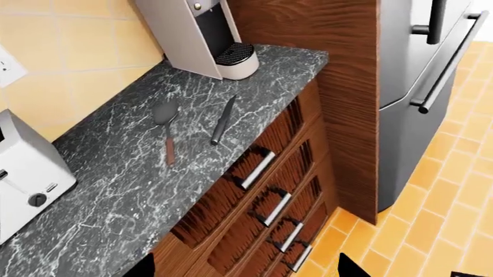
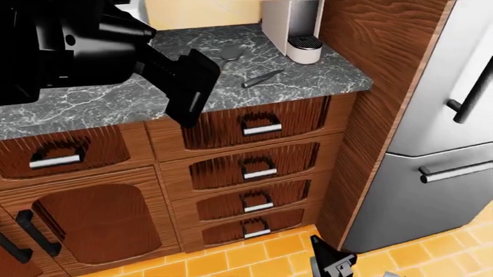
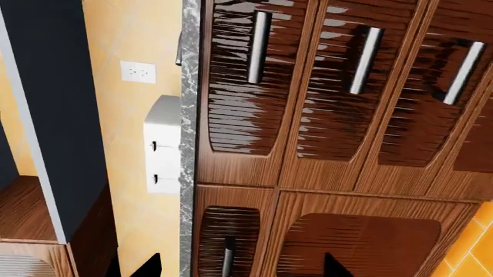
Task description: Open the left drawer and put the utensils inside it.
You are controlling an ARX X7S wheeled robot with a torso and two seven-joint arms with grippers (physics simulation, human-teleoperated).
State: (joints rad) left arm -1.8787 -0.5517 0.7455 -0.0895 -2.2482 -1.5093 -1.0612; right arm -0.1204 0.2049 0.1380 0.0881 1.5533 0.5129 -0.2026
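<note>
Left end effector above countertop

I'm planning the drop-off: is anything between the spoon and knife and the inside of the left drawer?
Yes. The left drawer is shut, so its own front closes off the inside. The spoon and knife lie free on the countertop, with nothing on top of them.

Matte black all over. Bulky left arm built of rounded, glossy-edged housings, ending in a flat, angular black left gripper. Right gripper small, black with grey highlights on faceted edges. Only dark fingertip silhouettes in both wrist views. No visible cables or markings.
</note>
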